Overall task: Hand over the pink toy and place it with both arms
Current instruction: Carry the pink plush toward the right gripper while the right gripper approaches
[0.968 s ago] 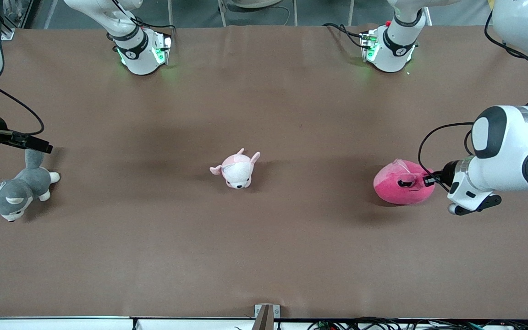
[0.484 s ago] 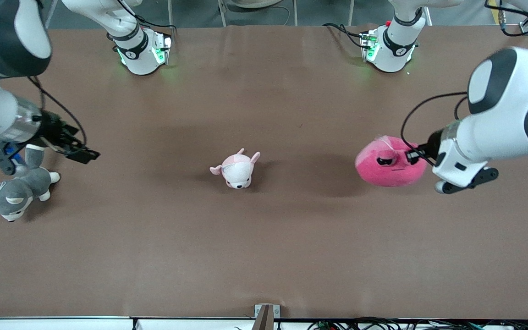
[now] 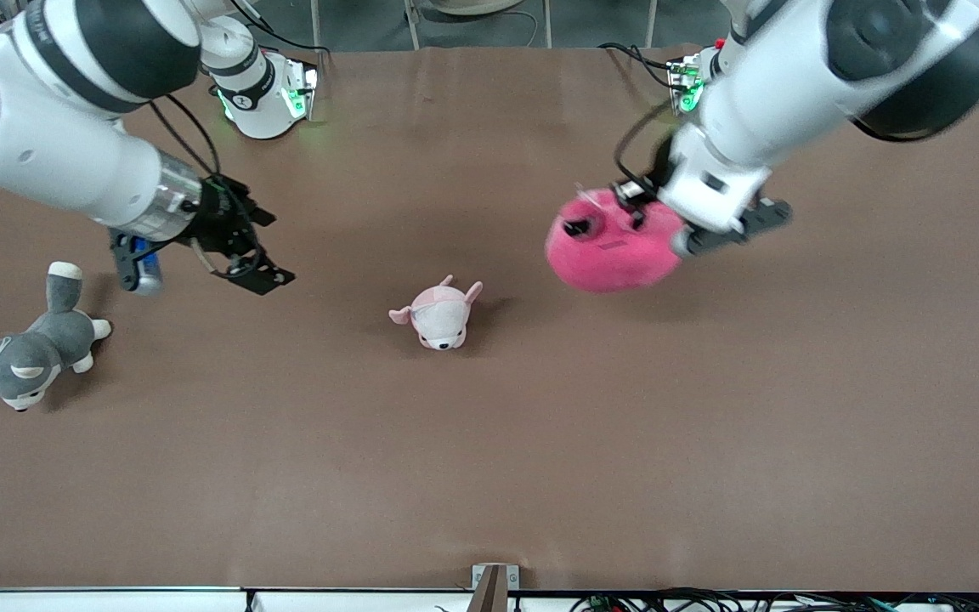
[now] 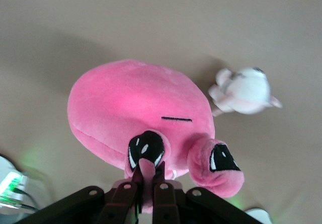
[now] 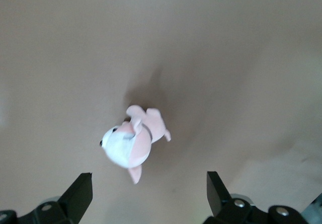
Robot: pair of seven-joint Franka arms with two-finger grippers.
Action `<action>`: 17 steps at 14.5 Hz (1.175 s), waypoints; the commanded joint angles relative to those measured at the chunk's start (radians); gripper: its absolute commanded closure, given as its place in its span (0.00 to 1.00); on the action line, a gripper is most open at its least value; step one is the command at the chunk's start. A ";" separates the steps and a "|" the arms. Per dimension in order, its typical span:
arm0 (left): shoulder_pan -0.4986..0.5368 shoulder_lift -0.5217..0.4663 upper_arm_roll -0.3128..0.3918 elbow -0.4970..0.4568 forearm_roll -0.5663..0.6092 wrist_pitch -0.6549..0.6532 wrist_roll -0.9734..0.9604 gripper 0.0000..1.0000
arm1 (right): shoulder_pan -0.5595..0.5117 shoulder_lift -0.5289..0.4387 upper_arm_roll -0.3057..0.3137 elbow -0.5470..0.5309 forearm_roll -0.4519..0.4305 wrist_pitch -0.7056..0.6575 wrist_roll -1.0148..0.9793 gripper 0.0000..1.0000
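Pinched by its ear flap in the closed left gripper (image 4: pixel 149 190), the round hot-pink plush toy (image 3: pixel 613 246) has been lifted off the brown table (image 3: pixel 540 442) and carried toward the middle, where the wide-open right gripper (image 3: pixel 247 259) has been brought in, so a handover appears imminent.

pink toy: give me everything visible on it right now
The pink toy is a round hot-pink plush blob with dark sleepy eyes, a thin dark stitched mouth line and small ear flaps. It hangs in the air, off the table, over the stretch toward the left arm's end from the pale pink plush. The left gripper is shut on a flap beside one eye; nothing else touches it.
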 commanded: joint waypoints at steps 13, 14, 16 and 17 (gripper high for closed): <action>-0.247 0.143 -0.145 0.014 0.067 0.352 -0.323 1.00 | 0.257 -0.016 -0.010 -0.006 0.016 0.040 0.333 0.00; -0.247 0.145 -0.143 0.014 0.067 0.352 -0.323 1.00 | 0.256 -0.019 -0.010 -0.006 0.015 0.025 0.323 0.00; -0.246 0.145 -0.143 0.014 0.068 0.352 -0.323 1.00 | 0.244 -0.022 -0.016 0.000 0.013 -0.012 0.285 0.00; -0.246 0.150 -0.143 0.014 0.068 0.352 -0.323 1.00 | 0.242 -0.030 -0.017 0.001 0.013 -0.034 0.259 0.00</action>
